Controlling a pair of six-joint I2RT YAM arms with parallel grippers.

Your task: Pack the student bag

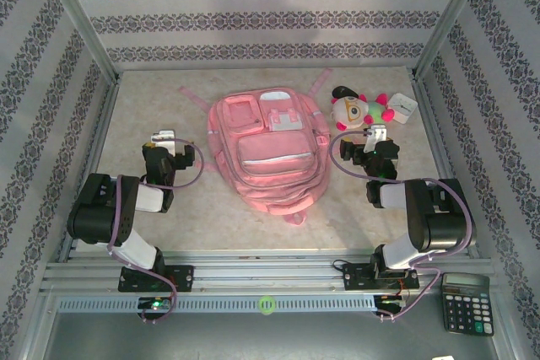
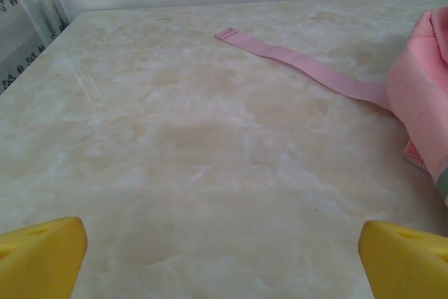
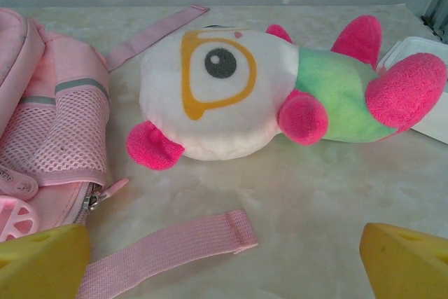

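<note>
Item: student bag (image 1: 268,153), flat at mid-surface, front up. Flanking it, left hand (image 1: 164,137) and right hand (image 1: 377,134), both spread wide, holding nothing. Hazard: loose strap (image 3: 168,250) just before the right hand may snag a reach for the plush toy (image 3: 266,96), dragging the bag.

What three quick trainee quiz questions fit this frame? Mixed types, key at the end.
1. True or false: the student bag lies mid-table with its front pockets facing up.
2. Which thing lies just beyond the right gripper? A) plush toy B) water bottle C) pencil case
3. Fill in: the left gripper faces bare table, and both grippers' jaws stand ___.
Key: 1 true; 2 A; 3 open.
</note>
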